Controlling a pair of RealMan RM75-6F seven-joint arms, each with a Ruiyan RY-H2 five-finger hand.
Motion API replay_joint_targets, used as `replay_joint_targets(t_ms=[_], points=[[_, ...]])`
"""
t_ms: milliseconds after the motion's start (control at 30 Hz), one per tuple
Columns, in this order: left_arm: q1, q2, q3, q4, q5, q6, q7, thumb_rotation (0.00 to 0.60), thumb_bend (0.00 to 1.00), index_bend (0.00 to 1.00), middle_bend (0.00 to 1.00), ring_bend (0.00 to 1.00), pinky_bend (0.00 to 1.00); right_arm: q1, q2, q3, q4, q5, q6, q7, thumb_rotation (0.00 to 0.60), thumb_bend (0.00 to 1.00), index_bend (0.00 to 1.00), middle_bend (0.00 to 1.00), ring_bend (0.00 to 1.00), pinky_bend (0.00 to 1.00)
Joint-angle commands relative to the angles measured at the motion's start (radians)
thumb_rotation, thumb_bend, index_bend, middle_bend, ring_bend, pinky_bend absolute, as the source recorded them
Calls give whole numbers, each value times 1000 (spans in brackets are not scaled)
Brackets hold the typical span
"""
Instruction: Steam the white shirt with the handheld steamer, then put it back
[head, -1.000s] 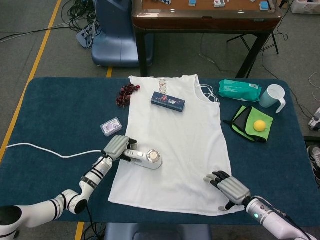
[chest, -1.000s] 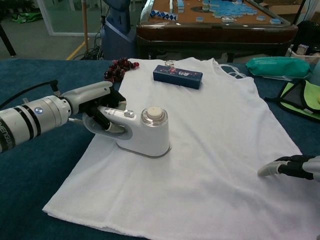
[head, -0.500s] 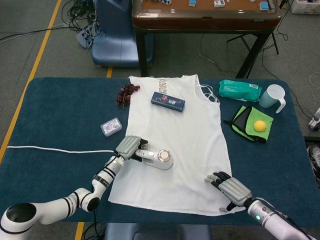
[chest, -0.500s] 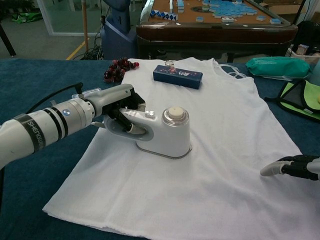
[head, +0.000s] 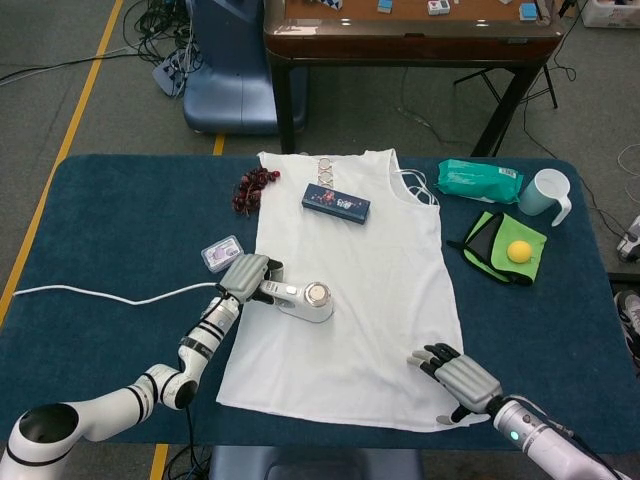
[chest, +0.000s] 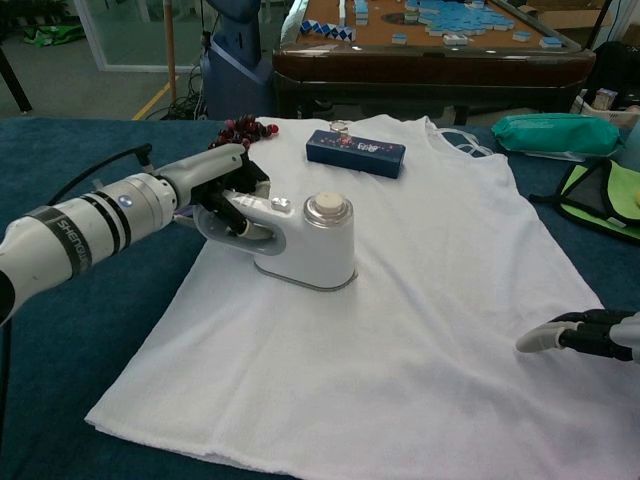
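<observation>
The white shirt (head: 350, 290) (chest: 400, 300) lies flat on the blue table, neck toward the far edge. My left hand (head: 247, 277) (chest: 222, 185) grips the handle of the white handheld steamer (head: 305, 299) (chest: 310, 242), which stands on the shirt's left part, its white cord (head: 100, 297) trailing left. My right hand (head: 455, 376) (chest: 585, 335) rests on the shirt's lower right corner with fingers stretched out, holding nothing.
A dark blue box (head: 336, 203) (chest: 356, 153) lies on the shirt near the collar. Red beads (head: 253, 188), a small clear case (head: 221, 254), a green pack (head: 478, 181), a pale cup (head: 547, 194) and a green cloth with a yellow ball (head: 517, 251) stand around it.
The left hand first slid the steamer right along the shirt, then drew it back left and farther up. The right hand stayed put.
</observation>
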Motion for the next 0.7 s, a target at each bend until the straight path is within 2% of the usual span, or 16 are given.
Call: replay_joint_targets(t_ms=[33,467,700], points=[[-4,-13,-4,37,13,17,-25,600,185,890,683,554,565,0,0,0,-2,2,-2,-3,568,0,0,93,0,0],[-50,-75,-40,197,11,4,-126,600,185,887,684,554,565,-5,6,3,-16,19,-1,-26,568,0,0,93,0,0],[-50,-69,-33,200,12,-12,-147,600,185,886,684,554,565,-6,8,4,-24,25,-2,-38,568,0,0,93,0,0]])
